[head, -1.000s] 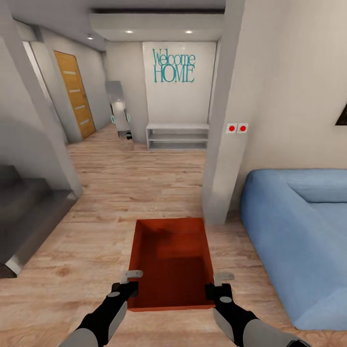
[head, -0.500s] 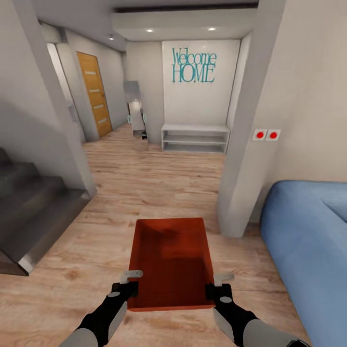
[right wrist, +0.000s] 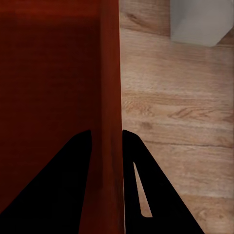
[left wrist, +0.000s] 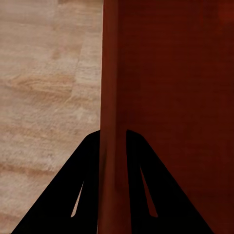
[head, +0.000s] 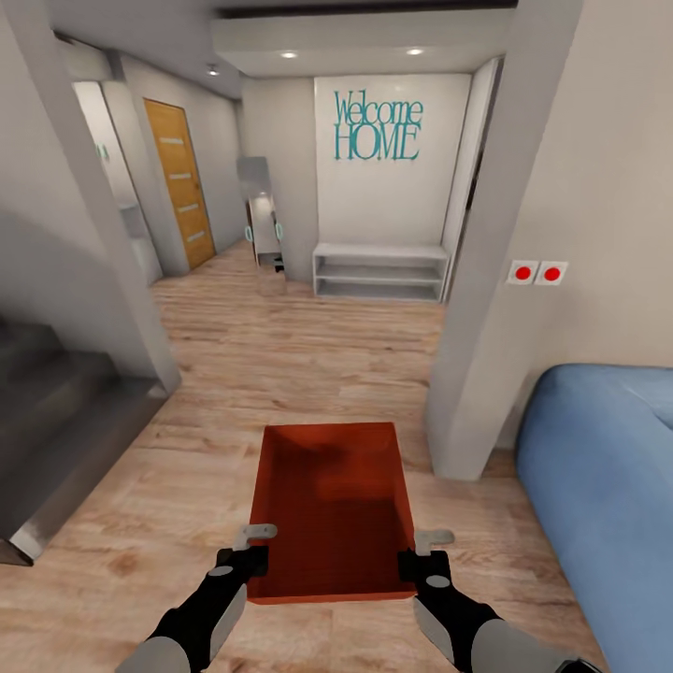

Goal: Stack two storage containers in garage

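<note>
- Step in hand: carrying. You hold one storage container [head: 332, 509] low before the trunk, above the living room's wood-plank floor [head: 280, 374].
- Left gripper [left wrist: 113, 146]: pinched on the bin's left wall; right gripper [right wrist: 106, 146]: pinched on its right wall.
- Blue sofa [head: 598, 505]: at your right.
- Next, in judgement: steer through the opening past the pillar [head: 486, 280], keeping both grips level.

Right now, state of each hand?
Left hand: shut on the storage container, left wall.
Right hand: shut on the same container, right wall.
</note>
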### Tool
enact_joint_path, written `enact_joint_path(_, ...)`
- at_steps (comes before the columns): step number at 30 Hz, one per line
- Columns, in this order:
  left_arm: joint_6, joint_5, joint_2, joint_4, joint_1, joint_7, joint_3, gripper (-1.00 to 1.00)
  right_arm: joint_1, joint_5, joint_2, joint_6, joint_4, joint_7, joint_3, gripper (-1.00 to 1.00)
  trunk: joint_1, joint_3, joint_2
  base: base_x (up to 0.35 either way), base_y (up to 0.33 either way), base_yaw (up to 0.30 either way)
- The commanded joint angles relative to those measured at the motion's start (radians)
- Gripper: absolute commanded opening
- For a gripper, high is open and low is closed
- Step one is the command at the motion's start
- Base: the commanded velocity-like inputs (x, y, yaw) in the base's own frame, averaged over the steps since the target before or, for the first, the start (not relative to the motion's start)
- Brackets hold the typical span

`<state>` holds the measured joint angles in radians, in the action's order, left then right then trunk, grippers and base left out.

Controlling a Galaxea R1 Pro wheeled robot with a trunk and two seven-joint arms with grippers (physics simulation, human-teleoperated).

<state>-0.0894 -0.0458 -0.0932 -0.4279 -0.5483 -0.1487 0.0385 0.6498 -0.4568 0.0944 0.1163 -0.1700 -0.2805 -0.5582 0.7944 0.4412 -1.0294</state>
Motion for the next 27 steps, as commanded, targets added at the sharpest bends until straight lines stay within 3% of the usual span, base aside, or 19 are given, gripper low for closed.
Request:
enact_joint_path(1,-0.007,0.011,0.001,-0.003,-0.001,-0.012,-0.011,-1.00,0.001,-0.008,-0.024,0.008,0.020,-0.077,-0.013,-1.00,0.001,0.001,-0.001,0.322,0.000,0.000)
enact_joint_path(27,-0.007,0.011,0.001,-0.003,-0.001,-0.012,-0.011,-1.00,0.001,-0.008,-0.023,0.007,0.020,-0.077,-0.012,-1.00,0.001,0.001,-0.001,0.322,0.000,0.000)
